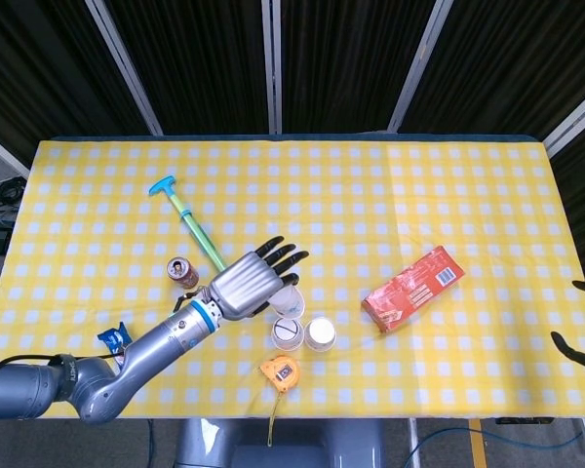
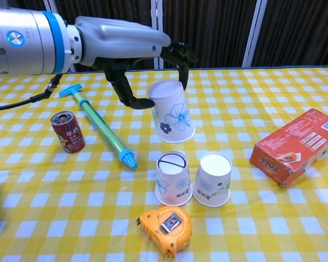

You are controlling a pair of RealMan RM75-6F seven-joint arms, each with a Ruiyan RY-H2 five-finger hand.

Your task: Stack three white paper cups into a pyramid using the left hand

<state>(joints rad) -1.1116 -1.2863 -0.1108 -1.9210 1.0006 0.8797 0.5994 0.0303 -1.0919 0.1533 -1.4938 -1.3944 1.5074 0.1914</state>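
Observation:
My left hand (image 2: 126, 48) holds a white paper cup with a blue flower print (image 2: 171, 111) upside down and a little tilted, pinched between thumb and fingers. It hangs in the air just above and slightly behind the left cup (image 2: 173, 178) of two upside-down cups; the right cup (image 2: 213, 178) stands touching it. From the head view, the left hand (image 1: 252, 284) hides most of the held cup (image 1: 289, 301), which overlaps the far edge of the left cup (image 1: 287, 333). Only dark fingertips of my right hand (image 1: 582, 347) show at the right edge.
An orange tape measure (image 2: 165, 222) lies just in front of the two cups. A red can (image 2: 68, 131) and a green-blue pump (image 2: 102, 126) lie to the left, a red box (image 2: 296, 145) to the right. A blue item (image 1: 110, 338) sits near the front left edge.

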